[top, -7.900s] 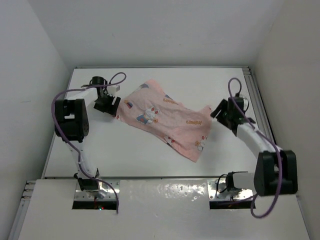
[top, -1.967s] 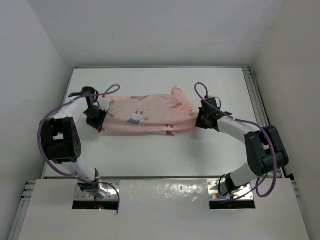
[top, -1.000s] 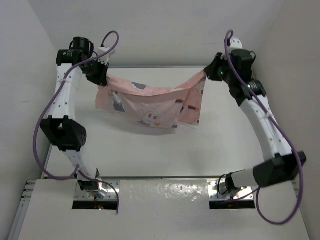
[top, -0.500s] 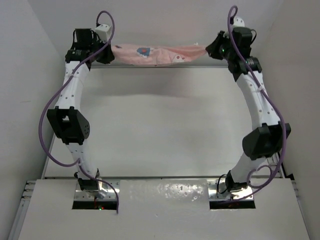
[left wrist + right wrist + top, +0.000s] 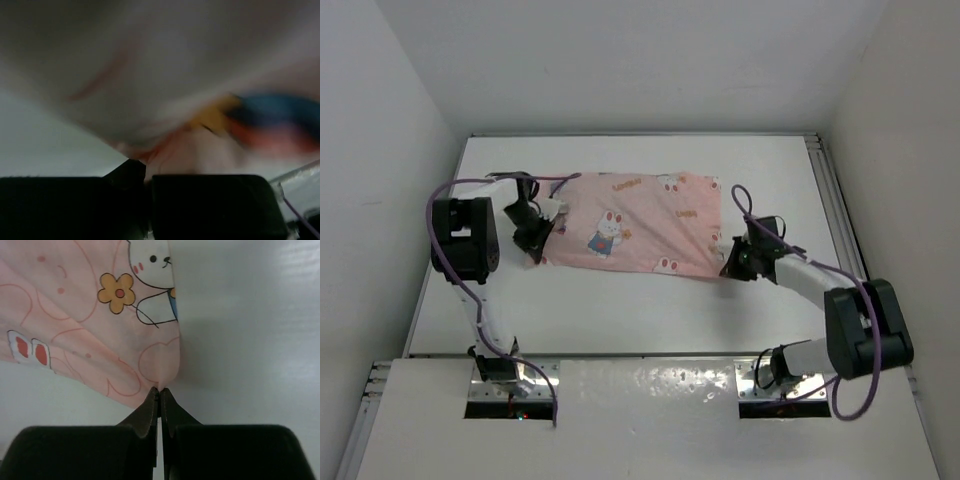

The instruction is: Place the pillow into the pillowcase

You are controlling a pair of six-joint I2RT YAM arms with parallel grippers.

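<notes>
From above, the pillowcase (image 5: 635, 225) lies spread on the table (image 5: 620, 315), with the left gripper (image 5: 535, 240) and right gripper (image 5: 730, 262) at its near corners. The blurred left wrist view suggests jaws nipped on its cloth. The right wrist view shows jaws clamped on a corner fold: thin, limp, light fabric, best held by its edges.

A white table (image 5: 620, 310) sits boxed in by plain white walls: a back wall (image 5: 620, 60) at its far edge, a left wall (image 5: 370, 150) and a right wall (image 5: 905, 120) at its sides. A metal rail (image 5: 837, 215) runs along the table's right edge. A glossy white panel (image 5: 640, 420) adjoins the near edge, catching soft glare.
</notes>
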